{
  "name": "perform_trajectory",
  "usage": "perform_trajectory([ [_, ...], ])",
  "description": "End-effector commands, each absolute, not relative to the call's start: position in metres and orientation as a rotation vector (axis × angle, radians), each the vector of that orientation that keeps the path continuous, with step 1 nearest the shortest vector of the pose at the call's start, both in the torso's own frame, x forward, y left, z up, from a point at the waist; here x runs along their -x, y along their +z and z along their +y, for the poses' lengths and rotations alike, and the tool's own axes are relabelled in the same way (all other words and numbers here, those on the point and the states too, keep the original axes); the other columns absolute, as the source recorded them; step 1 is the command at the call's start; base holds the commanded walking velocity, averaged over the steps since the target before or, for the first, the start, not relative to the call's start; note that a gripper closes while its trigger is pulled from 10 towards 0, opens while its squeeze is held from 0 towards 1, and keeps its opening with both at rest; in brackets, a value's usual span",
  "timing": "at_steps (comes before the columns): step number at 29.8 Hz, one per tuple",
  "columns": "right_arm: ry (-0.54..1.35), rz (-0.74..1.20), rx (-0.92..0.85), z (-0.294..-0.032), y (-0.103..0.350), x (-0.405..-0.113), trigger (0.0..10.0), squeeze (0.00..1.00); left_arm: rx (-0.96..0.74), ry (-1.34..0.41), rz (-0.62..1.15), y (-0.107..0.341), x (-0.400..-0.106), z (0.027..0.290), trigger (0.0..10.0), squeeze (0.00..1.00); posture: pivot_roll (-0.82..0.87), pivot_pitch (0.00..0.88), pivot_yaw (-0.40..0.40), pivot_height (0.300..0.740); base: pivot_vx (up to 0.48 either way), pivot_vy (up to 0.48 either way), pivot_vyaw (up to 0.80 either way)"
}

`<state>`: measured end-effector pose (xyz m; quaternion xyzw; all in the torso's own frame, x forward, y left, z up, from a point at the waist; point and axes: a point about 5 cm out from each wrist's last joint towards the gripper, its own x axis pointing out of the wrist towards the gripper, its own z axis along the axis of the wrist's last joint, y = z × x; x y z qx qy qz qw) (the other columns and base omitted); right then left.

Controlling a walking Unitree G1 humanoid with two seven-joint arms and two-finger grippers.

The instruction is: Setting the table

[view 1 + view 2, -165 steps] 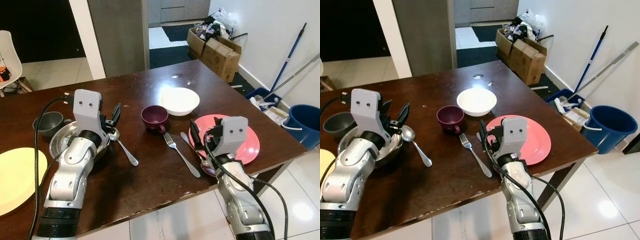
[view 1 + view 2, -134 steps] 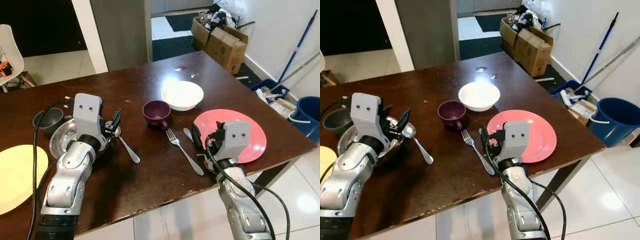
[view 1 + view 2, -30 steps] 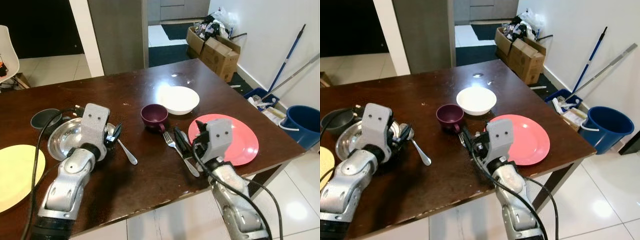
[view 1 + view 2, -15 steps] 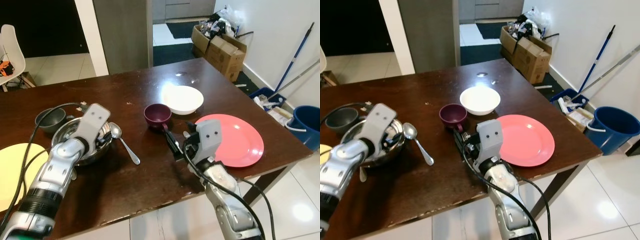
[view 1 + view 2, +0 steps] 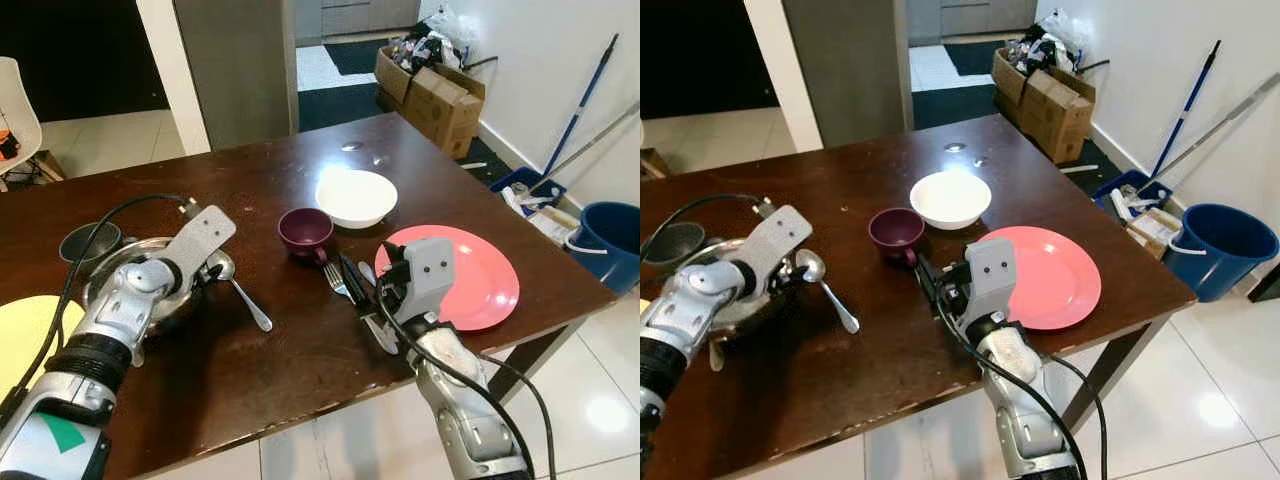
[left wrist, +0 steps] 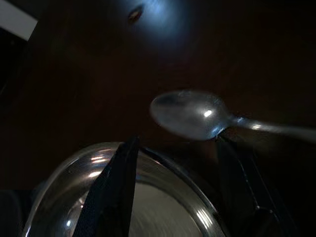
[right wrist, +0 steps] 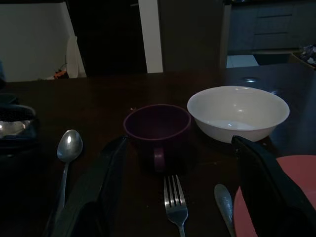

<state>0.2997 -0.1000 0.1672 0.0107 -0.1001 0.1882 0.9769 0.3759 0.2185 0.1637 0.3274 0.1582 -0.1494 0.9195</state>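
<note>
Half-laid, I'd call this dark wooden table [image 5: 300,150]: one place is taking shape at the near right corner, where the round pink plate [image 5: 470,275] sits with a silver fork [image 7: 176,206] and what looks like a second silver spoon or knife handle [image 7: 223,200] just beside it, the small purple mug [image 5: 306,232] and the white ceramic bowl [image 5: 356,197] beyond. Now the right gripper [image 5: 352,282] hovers low over that fork, its two black fingers spread wide apart and holding nothing. Over on the other side, the left gripper [image 6: 177,187] is parted too, empty, poised above the rim of the shiny steel bowl [image 5: 140,275], with the long silver spoon [image 5: 238,288] lying on the wood just past it. A small grey cup [image 5: 88,242] and a pale yellow plate [image 5: 25,335] wait at the far left, well apart from the pink setting. By my reckoning a second place is not yet laid, and the cutlery by the pink plate wants straightening.
</note>
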Motion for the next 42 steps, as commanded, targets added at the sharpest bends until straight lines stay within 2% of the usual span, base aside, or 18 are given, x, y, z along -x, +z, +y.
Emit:
perform_trajectory([
  [1, 0.385, -0.188, -0.035, -0.098, 0.163, -0.297, 10.0, 0.00, -0.658, -0.278, 0.383, 0.154, -0.370, 0.235, 10.0, 0.00, -0.02, 0.023, 0.147, 0.740, 0.000, 0.000, 0.00],
  [6, 0.390, -0.183, -0.036, -0.098, 0.161, -0.297, 10.0, 0.00, -0.519, -0.262, 0.427, 0.142, -0.359, 0.247, 10.0, 0.00, -0.02, 0.023, 0.140, 0.740, 0.000, 0.000, 0.00],
  [8, 0.390, -0.183, -0.036, -0.098, 0.161, -0.297, 10.0, 0.00, -0.519, -0.262, 0.427, 0.142, -0.359, 0.247, 10.0, 0.00, -0.02, 0.023, 0.140, 0.740, 0.000, 0.000, 0.00],
  [12, 0.403, -0.176, -0.036, -0.095, 0.160, -0.297, 10.0, 0.00, -0.368, -0.198, 0.433, 0.137, -0.350, 0.254, 10.0, 0.00, -0.01, 0.023, 0.127, 0.740, 0.000, 0.000, 0.00],
  [16, 0.413, -0.173, -0.033, -0.094, 0.159, -0.297, 10.0, 0.00, -0.352, -0.188, 0.439, 0.131, -0.345, 0.252, 10.0, 0.00, -0.01, 0.020, 0.116, 0.740, 0.000, 0.000, 0.00],
  [17, 0.417, -0.172, -0.032, -0.094, 0.159, -0.297, 10.0, 0.00, -0.377, -0.183, 0.452, 0.124, -0.343, 0.251, 8.2, 0.00, -0.01, 0.018, 0.116, 0.740, 0.000, 0.000, 0.00],
  [18, 0.417, -0.172, -0.032, -0.094, 0.159, -0.297, 10.0, 0.00, -0.377, -0.183, 0.452, 0.124, -0.343, 0.251, 8.2, 0.00, -0.01, 0.018, 0.116, 0.740, 0.000, 0.000, 0.00],
  [19, 0.419, -0.172, -0.031, -0.094, 0.160, -0.298, 10.0, 0.00, -0.399, -0.183, 0.454, 0.122, -0.342, 0.249, 4.8, 0.00, -0.02, 0.017, 0.115, 0.740, 0.000, 0.000, 0.00],
  [20, 0.419, -0.172, -0.031, -0.094, 0.160, -0.298, 10.0, 0.00, -0.399, -0.183, 0.454, 0.122, -0.342, 0.249, 4.8, 0.00, -0.02, 0.017, 0.115, 0.740, 0.000, 0.000, 0.00],
  [21, 0.419, -0.174, -0.031, -0.095, 0.160, -0.298, 10.0, 0.00, -0.414, -0.194, 0.458, 0.119, -0.340, 0.247, 2.0, 0.00, -0.02, 0.016, 0.114, 0.740, 0.000, 0.000, 0.00],
  [22, 0.419, -0.174, -0.031, -0.095, 0.160, -0.298, 10.0, 0.00, -0.414, -0.194, 0.458, 0.119, -0.340, 0.247, 2.0, 0.00, -0.02, 0.016, 0.114, 0.740, 0.000, 0.000, 0.00],
  [23, 0.417, -0.176, -0.028, -0.096, 0.161, -0.298, 10.0, 0.00, -0.444, -0.210, 0.462, 0.116, -0.339, 0.244, 0.0, 0.00, -0.02, 0.015, 0.115, 0.740, 0.000, 0.000, 0.00],
  [28, 0.408, -0.176, -0.026, -0.099, 0.161, -0.298, 10.0, 0.00, -0.486, -0.259, 0.453, 0.115, -0.336, 0.231, 0.0, 0.00, -0.03, 0.016, 0.118, 0.740, 0.000, 0.000, 0.00],
  [42, 0.388, -0.177, -0.042, -0.102, 0.162, -0.299, 10.0, 0.00, -0.461, -0.330, 0.375, 0.127, -0.335, 0.209, 0.0, 0.00, -0.03, 0.025, 0.123, 0.740, 0.000, 0.000, 0.00],
])
